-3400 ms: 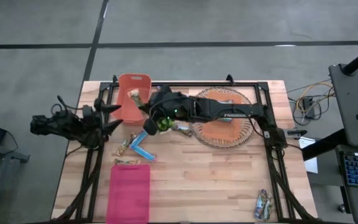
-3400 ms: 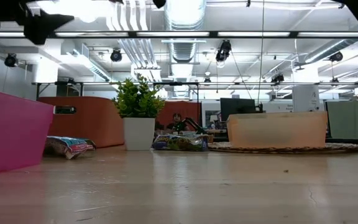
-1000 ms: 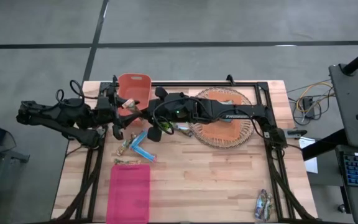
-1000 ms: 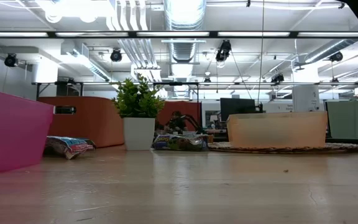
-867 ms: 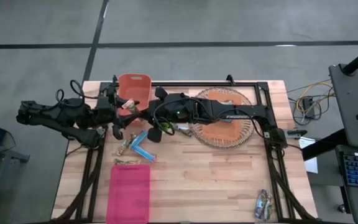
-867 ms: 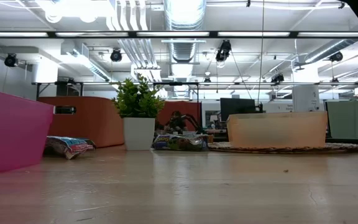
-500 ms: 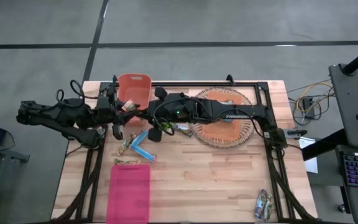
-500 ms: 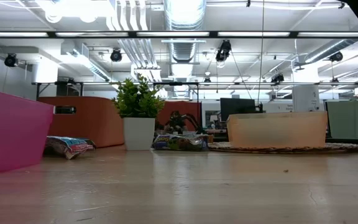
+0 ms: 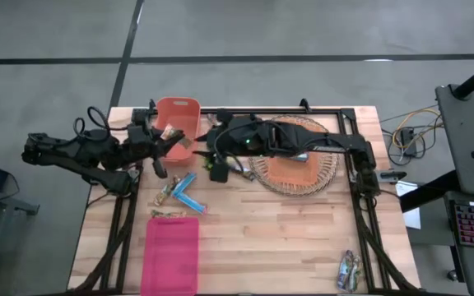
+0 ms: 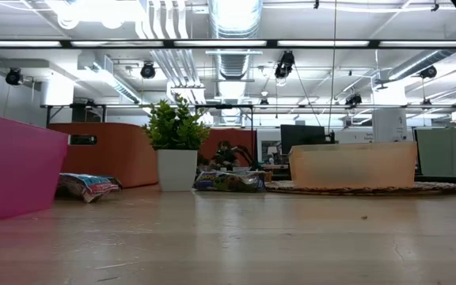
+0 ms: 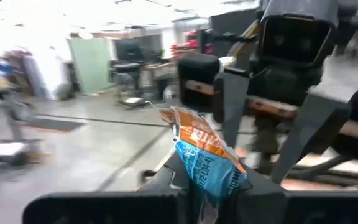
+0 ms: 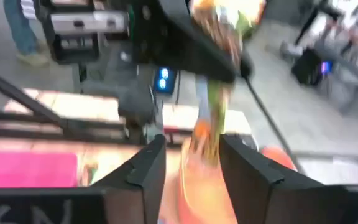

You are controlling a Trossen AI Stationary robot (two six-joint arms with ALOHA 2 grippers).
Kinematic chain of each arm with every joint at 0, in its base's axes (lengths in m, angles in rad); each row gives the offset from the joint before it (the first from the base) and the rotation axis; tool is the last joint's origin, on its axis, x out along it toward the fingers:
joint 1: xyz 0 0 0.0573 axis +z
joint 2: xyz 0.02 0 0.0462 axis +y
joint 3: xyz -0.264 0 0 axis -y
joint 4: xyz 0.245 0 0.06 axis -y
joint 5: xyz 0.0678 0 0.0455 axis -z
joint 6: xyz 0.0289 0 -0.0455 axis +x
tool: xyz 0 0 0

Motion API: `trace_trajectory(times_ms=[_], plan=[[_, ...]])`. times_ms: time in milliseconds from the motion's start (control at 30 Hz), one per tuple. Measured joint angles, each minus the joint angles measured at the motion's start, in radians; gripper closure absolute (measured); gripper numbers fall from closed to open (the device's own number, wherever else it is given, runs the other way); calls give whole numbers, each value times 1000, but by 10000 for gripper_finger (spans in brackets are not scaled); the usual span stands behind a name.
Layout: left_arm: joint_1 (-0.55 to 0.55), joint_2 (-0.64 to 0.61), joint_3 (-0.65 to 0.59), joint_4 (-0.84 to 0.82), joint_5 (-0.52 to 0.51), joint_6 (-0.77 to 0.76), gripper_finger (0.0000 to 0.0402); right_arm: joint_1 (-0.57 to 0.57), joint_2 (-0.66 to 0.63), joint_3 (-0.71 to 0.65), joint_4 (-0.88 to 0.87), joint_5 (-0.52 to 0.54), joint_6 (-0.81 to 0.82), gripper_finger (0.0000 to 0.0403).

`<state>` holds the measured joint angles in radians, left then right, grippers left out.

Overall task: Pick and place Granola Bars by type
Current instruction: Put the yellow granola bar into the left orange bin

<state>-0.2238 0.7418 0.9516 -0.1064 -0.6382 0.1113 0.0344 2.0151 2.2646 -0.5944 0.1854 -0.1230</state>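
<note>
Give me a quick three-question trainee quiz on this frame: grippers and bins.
1. True or false: the left gripper is shut on a granola bar.
2. The right gripper has its fingers: A) shut, B) apart.
3. Which colour is the bin nearest the left gripper in the high view?

Key: 1 true; 2 B; 3 orange, the orange bin, not the pink bin.

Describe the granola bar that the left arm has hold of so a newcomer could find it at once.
Start at the orange bin at the table's far edge in the high view. Just over it, the left tool is shut on a tan-and-blue granola bar, held up off the wood. The other bars lie flat on the table or in the container on the wicker tray; this one alone is held in the air.
</note>
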Motion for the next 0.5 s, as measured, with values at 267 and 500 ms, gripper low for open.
trace_trajectory(times_ms=[267, 500], plan=[[124, 76, 77, -134, -56, 198, 395, -44, -75, -1, -221, 27, 89, 228], [400, 173, 180, -449, 130, 240, 396, -49, -129, -4, -299, 27, 47, 218]])
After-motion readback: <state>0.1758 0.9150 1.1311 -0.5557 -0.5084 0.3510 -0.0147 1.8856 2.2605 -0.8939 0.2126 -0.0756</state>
